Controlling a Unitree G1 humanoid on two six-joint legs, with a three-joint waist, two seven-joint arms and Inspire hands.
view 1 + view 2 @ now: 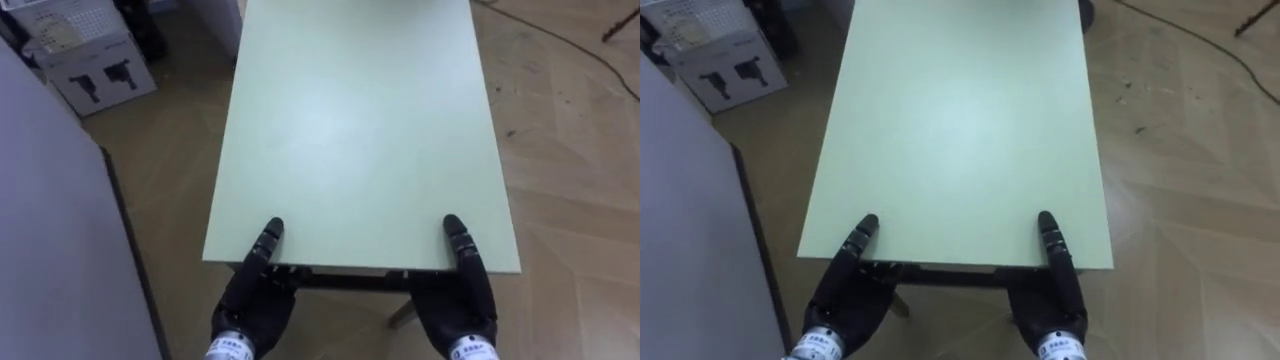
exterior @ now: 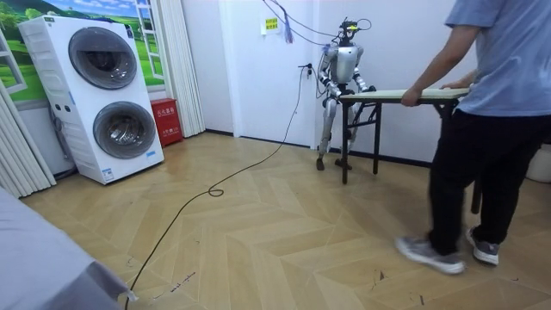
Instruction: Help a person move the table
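ok, left hand (image 1: 255, 298) is clamping the near short edge of the tabletop (image 1: 350, 130): thumb is lying flat on top by the left corner, palm is sitting under the edge, and the other fingers are tucked beneath, hidden. right hand (image 1: 462, 300) is doing the same by the right corner, thumb on top and the rest under. both hands are sitting level with each other and equally near the edge, neither one leading.

the pale green tabletop is stretching straight ahead from the hands, its long axis running away from the robot. in the room view a person (image 2: 495, 103) is standing at the far short end, gripping that edge with a hand (image 2: 411, 97), so the table is spanning robot and person end to end. any carry is likely going along that long axis, with the robot following the person's pull or push.

a cardboard box (image 1: 92, 60) is sitting on the floor off the tabletop's far left, well apart. stacked washing machines (image 2: 108, 95) are standing at the room view's left, far from the table.
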